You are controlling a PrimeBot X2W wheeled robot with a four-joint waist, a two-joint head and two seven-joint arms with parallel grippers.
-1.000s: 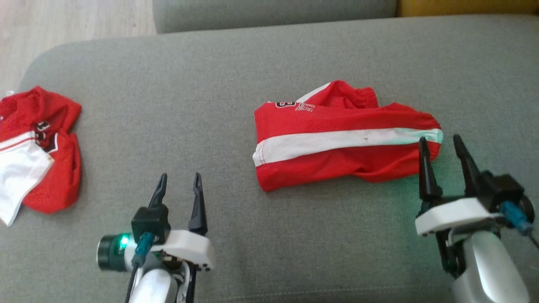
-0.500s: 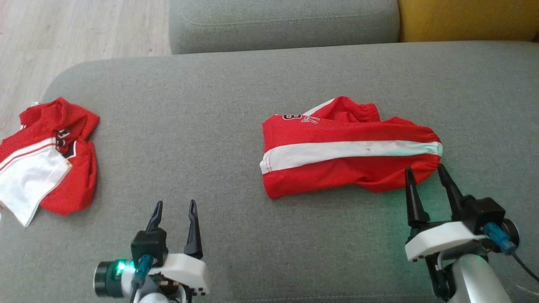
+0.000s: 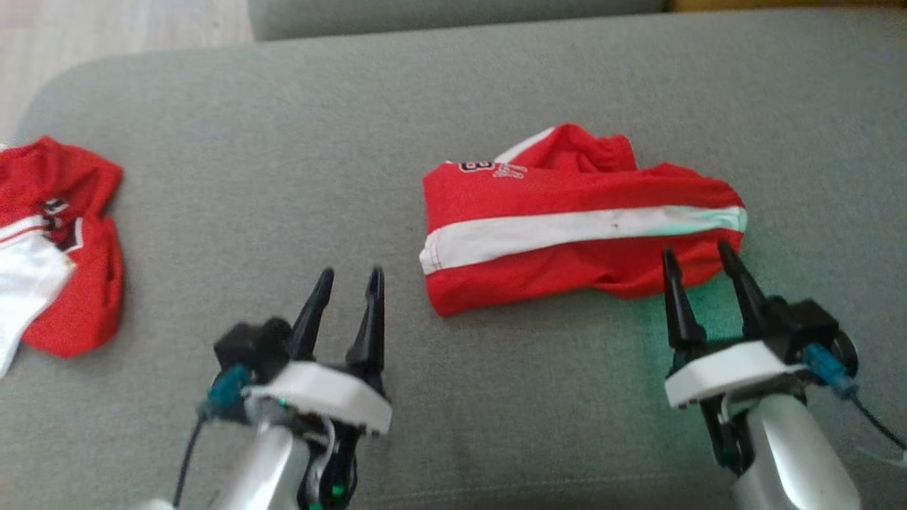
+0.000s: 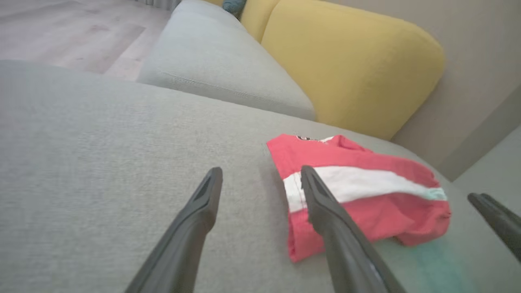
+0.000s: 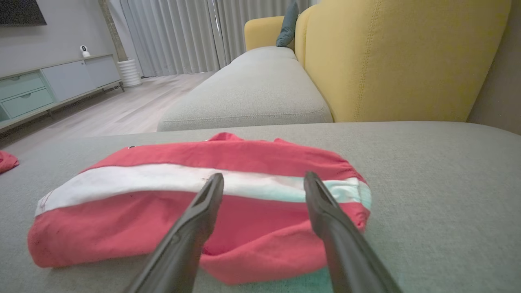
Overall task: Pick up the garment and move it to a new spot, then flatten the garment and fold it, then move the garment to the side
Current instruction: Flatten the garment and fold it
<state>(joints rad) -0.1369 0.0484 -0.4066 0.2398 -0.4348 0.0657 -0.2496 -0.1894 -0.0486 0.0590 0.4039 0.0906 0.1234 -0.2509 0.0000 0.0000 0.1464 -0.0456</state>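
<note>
Looks like pickup step. Right end effector (image 3: 694, 250) apart, empty, at garment (image 3: 567, 227) lower-right edge; left end effector (image 3: 351, 272) apart, lower-left. Next: pinch hem, lift.

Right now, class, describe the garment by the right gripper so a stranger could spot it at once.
On the grey sofa seat, look right of centre, just past the right gripper. The folded red garment bears one long white stripe, unlike the crumpled red-and-white garment at the left edge.

second garment (image 3: 88, 283): cut by left edge | garment (image 3: 567, 195) lettering: unreadable
</note>
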